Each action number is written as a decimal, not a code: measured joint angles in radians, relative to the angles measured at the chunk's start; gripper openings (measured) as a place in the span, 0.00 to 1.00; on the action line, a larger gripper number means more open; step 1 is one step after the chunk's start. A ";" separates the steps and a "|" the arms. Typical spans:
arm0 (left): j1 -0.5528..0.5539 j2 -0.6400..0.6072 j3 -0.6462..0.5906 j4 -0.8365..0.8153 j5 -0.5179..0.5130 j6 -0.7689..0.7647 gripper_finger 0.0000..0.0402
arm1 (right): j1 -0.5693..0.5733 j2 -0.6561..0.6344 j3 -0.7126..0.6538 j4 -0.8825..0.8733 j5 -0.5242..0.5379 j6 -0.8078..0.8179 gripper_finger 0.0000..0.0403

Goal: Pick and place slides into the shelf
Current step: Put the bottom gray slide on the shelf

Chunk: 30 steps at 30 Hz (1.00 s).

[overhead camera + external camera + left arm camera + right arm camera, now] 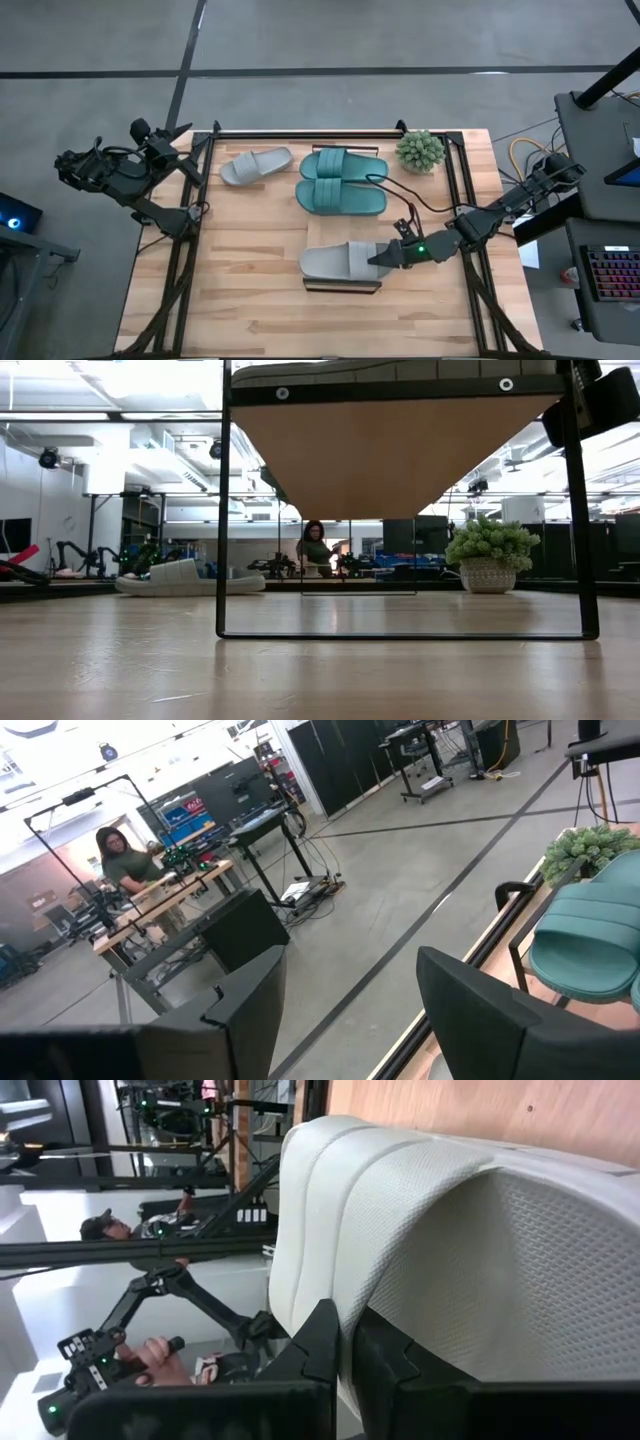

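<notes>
A light grey slide [335,263] lies on the shelf [343,287] near the table's front middle, and my right gripper [385,257] is shut on it from the right. In the low view the shelf [390,450] fills the foreground with the slide's sole [400,368] on top. A second grey slide [255,165] lies flat on the table at the back, and two teal slides lie on the shelf, towards its back. My left gripper [170,140] stands open off the table's far left corner, nothing between its fingers [250,1010]. My right gripper pinches the edge of the grey slide's strap [330,1280] between its two fingers, one finger [310,1350] outside the strap and the other [400,1365] between strap and footbed. The fingers come from the table's right, slanting slightly down. The slide lies along the shelf's top.
A potted plant [420,150] stands at the table's back right. Dark frame rails [455,190] run along the table's sides and back. A cable [400,200] crosses the table beside the teal slides. A person [316,550] sits in the room beyond.
</notes>
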 joint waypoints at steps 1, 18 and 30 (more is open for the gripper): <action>0.000 0.000 0.000 0.000 0.000 0.000 0.52 | 0.000 0.000 0.000 0.000 0.000 0.003 0.02; 0.000 0.000 0.000 0.000 0.000 0.000 0.52 | 0.000 0.001 0.000 -0.002 -0.005 0.014 0.18; 0.000 -0.001 0.000 0.000 0.000 0.000 0.52 | 0.000 0.000 0.000 0.000 -0.004 0.067 0.35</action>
